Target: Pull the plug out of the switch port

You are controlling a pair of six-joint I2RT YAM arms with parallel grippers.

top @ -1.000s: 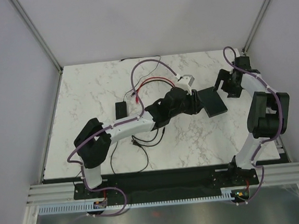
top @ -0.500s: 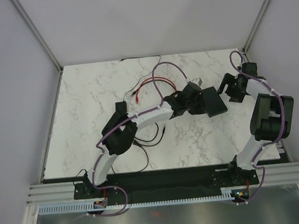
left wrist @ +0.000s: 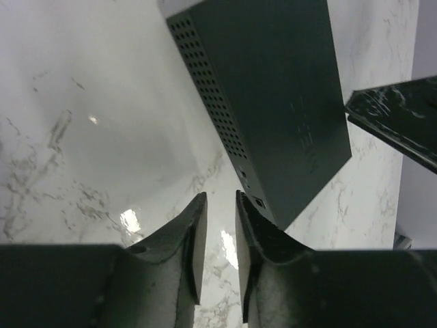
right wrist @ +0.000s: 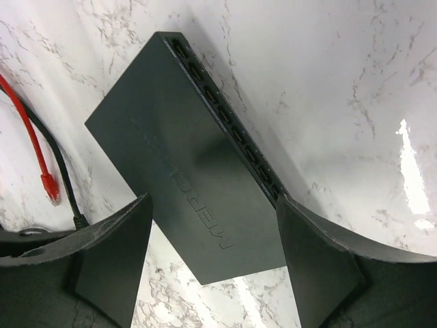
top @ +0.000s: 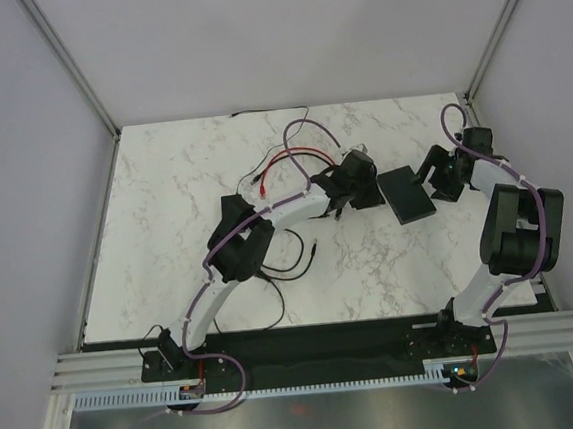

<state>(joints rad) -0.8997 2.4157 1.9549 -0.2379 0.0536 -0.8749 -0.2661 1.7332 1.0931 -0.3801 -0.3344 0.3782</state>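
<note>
Marbled white tabletop (top: 165, 205) fills the floor of a plain grey-walled booth, and both my arms stretch over it to just right of its middle. Between my two grippers lies the switch box (top: 407, 196), flat and matte black on the marble. My left gripper (top: 368, 193) points at it from one side. Its jaws stand only a narrow slot apart, with bare marble showing through and nothing held. The box sits ahead of them and off to their right, its perforated side wall turned toward them. The tip of the right finger (left wrist: 254, 225) is just beside the box's near corner, though I cannot tell if they touch. My right gripper (top: 442, 176) faces the box from the opposite side, jaws spread wide and holding nothing. The box lies ahead, framed between the two fingers (right wrist: 113, 253), and I cannot tell whether either tip touches it. The switch ports (right wrist: 229, 121) run in a row along the box edge ahead of the right-hand finger. Beyond the left-hand finger, apart from the box, a red cable (right wrist: 24, 130) ends in a plug (right wrist: 49, 188) lying on the marble. A black cable (right wrist: 58, 160) runs just beside it.
</note>
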